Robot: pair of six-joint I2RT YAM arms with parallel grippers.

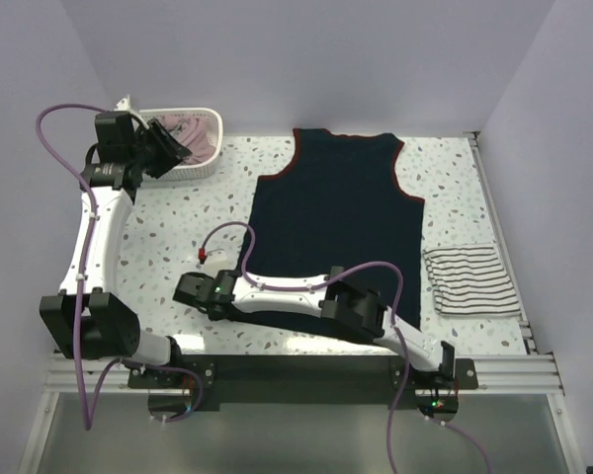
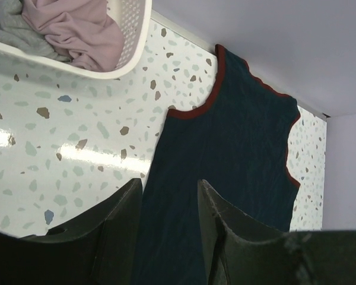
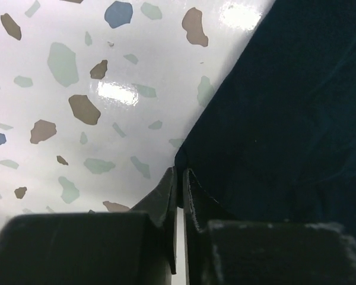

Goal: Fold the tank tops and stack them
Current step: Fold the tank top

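The navy tank top [image 1: 336, 232] lies on the surface [image 1: 178, 237] right of the basket [image 1: 200, 170], its long axis near-to-far, neck at the basket's end. The right fingers [image 3: 166, 199] pinch its basket-side edge; the left fingers [image 2: 121, 228] are spread over the basket.

The navy tank top [image 1: 336, 227], centre of the top view, is dark with red trim. The striped tank top [image 1: 469, 279], at right, is white with thin dark lines. Upper left, the white basket [image 1: 193, 170] holds pinkish cloth [image 2: 77, 29] and grey cloth [image 2: 6, 27]. The table [image 1: 178, 227] is white, flecked brown, blue and grey-green.
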